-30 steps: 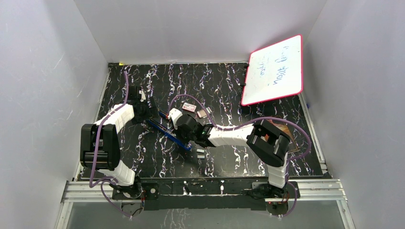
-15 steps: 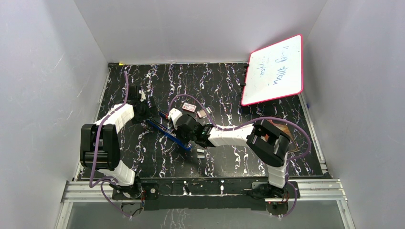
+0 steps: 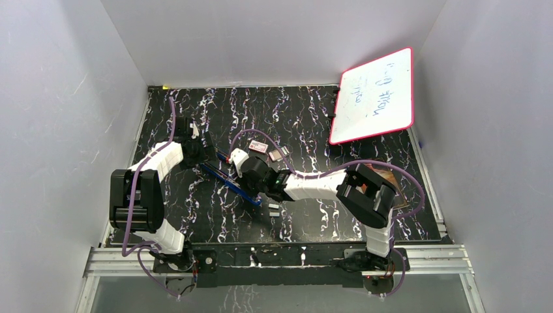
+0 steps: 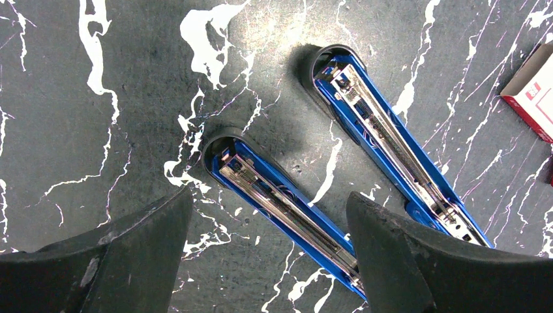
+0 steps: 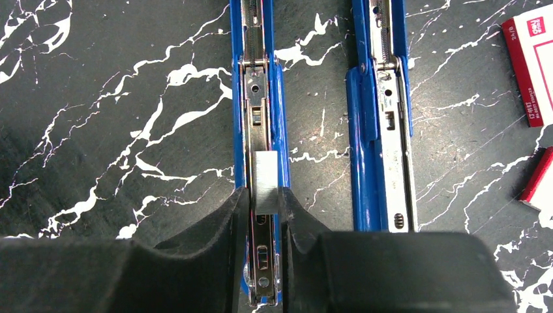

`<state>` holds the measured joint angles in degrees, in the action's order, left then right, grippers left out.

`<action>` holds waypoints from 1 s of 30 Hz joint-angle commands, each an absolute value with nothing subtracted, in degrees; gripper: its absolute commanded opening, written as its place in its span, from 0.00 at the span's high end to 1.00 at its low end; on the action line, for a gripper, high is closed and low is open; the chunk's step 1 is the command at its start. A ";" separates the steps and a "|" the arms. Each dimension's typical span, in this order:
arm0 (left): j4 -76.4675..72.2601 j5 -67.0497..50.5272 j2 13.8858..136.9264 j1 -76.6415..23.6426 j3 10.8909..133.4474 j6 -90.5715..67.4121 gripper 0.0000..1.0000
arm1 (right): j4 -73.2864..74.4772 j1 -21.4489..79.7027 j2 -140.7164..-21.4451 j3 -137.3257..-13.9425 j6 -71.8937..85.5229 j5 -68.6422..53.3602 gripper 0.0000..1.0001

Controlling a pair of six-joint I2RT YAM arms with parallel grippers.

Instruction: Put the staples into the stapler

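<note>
Two open blue metal staplers [image 5: 277, 85], [image 5: 357, 111] side by side, frame centre. One short silvery staple strip [image 5: 265, 182] in left stapler's channel, flanked by right gripper [image 5: 264, 195], jaws narrow; grip unclear. Jaws of left gripper [image 4: 269, 195] wide, empty.

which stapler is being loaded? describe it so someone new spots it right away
On the black marbled table, two open blue staplers lie side by side. Take the stapler farther from the red-and-white box, with the right pincer over its end. Only it has silvery staples in its channel; no strip shows in its neighbour.
</note>
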<state>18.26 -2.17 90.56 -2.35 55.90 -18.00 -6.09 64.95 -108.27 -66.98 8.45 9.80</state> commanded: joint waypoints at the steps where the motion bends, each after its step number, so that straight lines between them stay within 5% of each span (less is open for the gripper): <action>1: 19.59 -2.64 90.10 -1.96 57.66 -17.67 0.14 | -5.09 64.86 -107.77 -67.65 7.56 10.09 0.69; 30: 19.51 -2.89 90.13 -1.94 57.81 -17.67 0.14 | -10.58 60.96 -104.49 -65.22 14.66 1.65 0.63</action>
